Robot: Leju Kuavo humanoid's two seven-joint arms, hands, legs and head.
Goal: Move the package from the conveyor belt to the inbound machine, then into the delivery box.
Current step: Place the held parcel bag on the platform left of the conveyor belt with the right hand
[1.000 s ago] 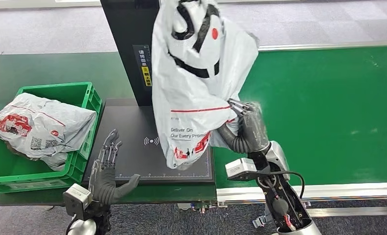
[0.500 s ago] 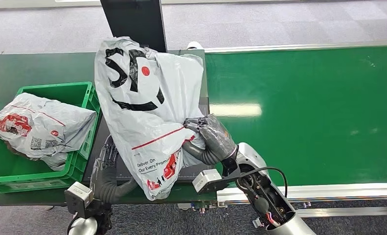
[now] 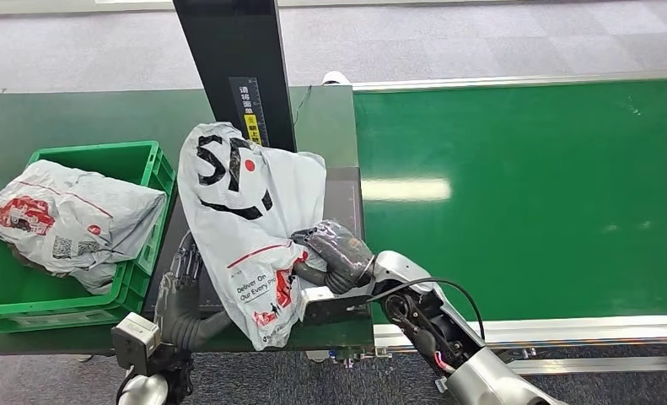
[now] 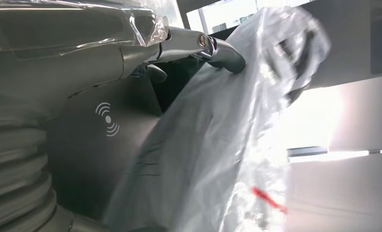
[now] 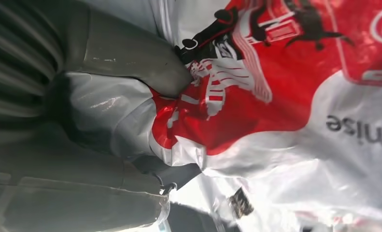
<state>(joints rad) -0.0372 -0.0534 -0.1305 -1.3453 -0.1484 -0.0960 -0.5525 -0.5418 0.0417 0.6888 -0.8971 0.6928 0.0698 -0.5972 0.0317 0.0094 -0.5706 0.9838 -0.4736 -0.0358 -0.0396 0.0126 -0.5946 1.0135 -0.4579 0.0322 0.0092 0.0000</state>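
So the wide green conveyor belt [image 3: 524,194] takes up the right half of the frame, and the black inbound machine with its flat scan plate [image 3: 346,202] and upright dark column [image 3: 237,67] sits centre-left. Far left there's a green plastic crate [image 3: 144,169] holding a crumpled white and red mailer bag [image 3: 68,219]. The main thing, a white plastic courier package with black lettering and red print [image 3: 245,219], lies over the scan plate, long axis running from upper left down toward the bottom centre, black logo end pointing up at the column. The right hand [image 3: 334,253] is clamped on its right edge. The left hand [image 3: 186,295] is mostly in view left of the package, fingers spread and holding nothing as far as I can see.
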